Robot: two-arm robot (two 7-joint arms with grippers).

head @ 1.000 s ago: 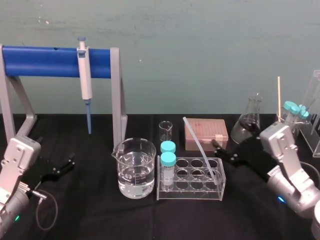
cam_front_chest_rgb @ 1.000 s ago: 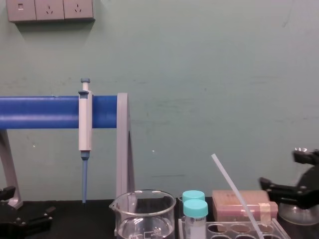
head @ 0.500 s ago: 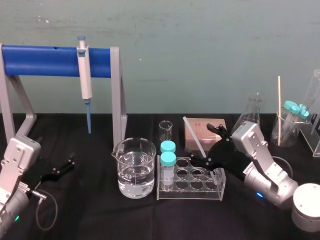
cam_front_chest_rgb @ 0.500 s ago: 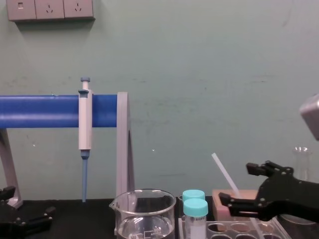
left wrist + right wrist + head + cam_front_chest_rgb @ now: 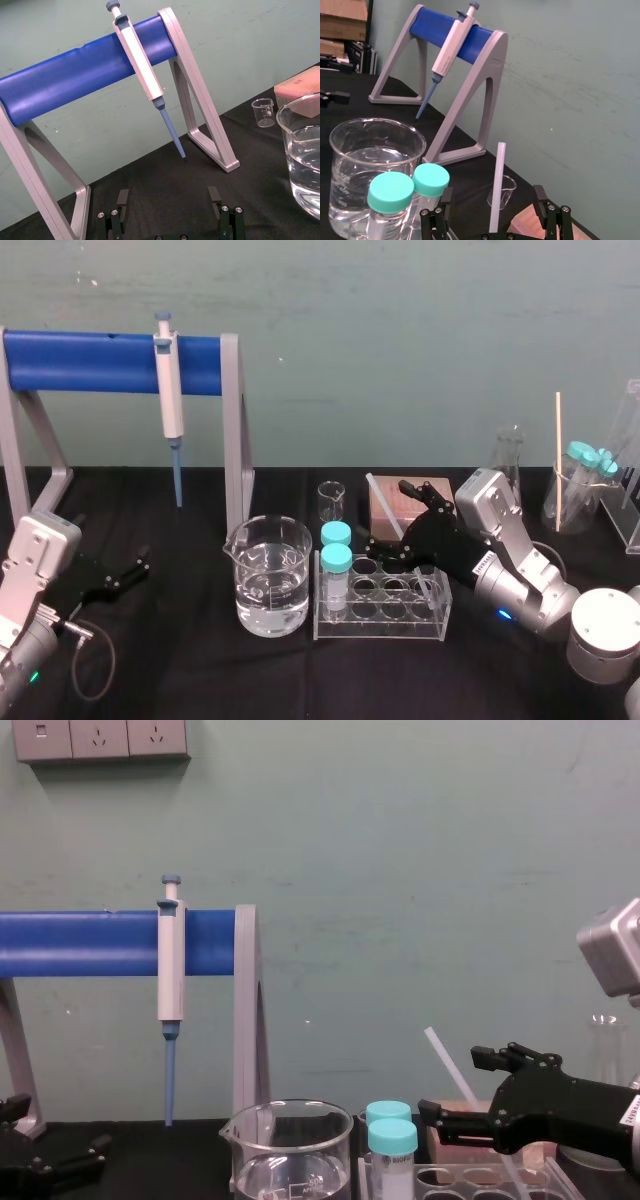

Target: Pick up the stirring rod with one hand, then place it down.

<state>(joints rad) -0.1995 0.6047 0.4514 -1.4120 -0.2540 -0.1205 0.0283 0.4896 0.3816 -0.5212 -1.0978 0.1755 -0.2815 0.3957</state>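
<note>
Right gripper (image 5: 390,517) is seen with its 2 fingers spread apart, 1 on each side of the stirring rod (image 5: 383,502). No contact can be made out in the right wrist view. The rod is propped at a slant in the clear tube rack (image 5: 380,625), which sits near the middle of the black surface (image 5: 180,660). Its top is tilted toward the rack's back left corner, and its middle is hidden behind the gripper. The left gripper (image 5: 125,575) is parked near the surface's left edge, fingers apart.

Several faults can be foreseen:

- If the fingers were closed off-centre, the rod would be pushed sideways and levered against its well, so the light rack could be shifted or tipped.
- A thin, smooth rod is likely to slip or swivel if it is pinched weakly.
- If the rod were lifted straight up rather than along its slant, it could be jammed and the rack dragged along.
- The 2 capped tubes (image 5: 336,558) at the rack's left end and the water-filled beaker (image 5: 268,575) just beside it could be struck by a wide swing.
</note>
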